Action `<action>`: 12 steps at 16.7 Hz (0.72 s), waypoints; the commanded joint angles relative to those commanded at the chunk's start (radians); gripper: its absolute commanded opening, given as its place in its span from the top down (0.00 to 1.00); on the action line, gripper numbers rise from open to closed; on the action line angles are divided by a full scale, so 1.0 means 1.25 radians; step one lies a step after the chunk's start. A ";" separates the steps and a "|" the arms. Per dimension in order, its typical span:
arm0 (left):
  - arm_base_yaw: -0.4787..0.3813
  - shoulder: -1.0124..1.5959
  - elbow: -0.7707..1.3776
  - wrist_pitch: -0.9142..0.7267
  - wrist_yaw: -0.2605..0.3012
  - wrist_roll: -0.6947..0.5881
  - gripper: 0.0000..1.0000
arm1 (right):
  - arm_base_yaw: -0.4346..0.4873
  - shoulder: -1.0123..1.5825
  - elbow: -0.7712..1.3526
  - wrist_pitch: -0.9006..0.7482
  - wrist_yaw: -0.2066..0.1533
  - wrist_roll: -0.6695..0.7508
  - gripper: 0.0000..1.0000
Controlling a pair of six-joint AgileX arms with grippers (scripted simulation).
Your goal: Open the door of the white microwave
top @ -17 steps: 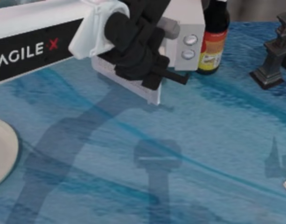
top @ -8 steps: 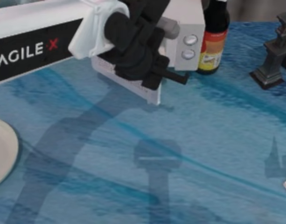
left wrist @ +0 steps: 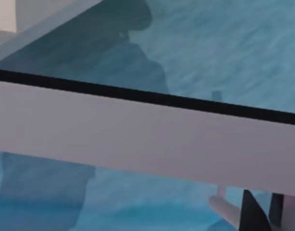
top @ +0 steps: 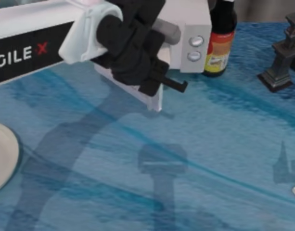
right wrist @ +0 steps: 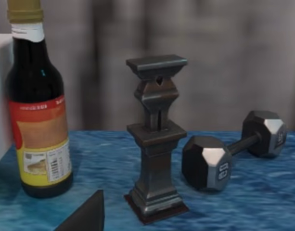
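The blue worktop [top: 210, 154] fills the scene. At its twelve o'clock edge stands the white microwave [top: 193, 19], its two silver knobs [top: 196, 41] facing out. The door [top: 149, 98] hangs swung outward from the front, angled toward four o'clock, its free edge well clear of the box. The left arm [top: 32, 43] reaches in from nine o'clock, and the left gripper [top: 169, 82] sits against the door's upper edge; whether its fingers are open or closed, I cannot tell. Touching the microwave at three o'clock is a dark bottle [top: 220, 38]. Farther toward two o'clock stand a dark metal stand [right wrist: 154, 144] and a dumbbell [right wrist: 231, 154]. Only a fingertip of the right gripper is visible.
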 joint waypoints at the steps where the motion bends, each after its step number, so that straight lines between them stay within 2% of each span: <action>1: 0.006 -0.011 -0.012 0.004 0.010 0.018 1.00 | 0.000 0.000 0.000 0.000 0.000 0.000 0.00; 3: 0.013 -0.022 -0.030 0.008 0.022 0.042 1.00 | 0.000 0.000 0.000 0.000 0.000 0.000 0.00; 12: 0.014 -0.022 -0.032 0.008 0.023 0.043 1.00 | 0.000 0.000 0.000 0.000 0.000 0.000 0.00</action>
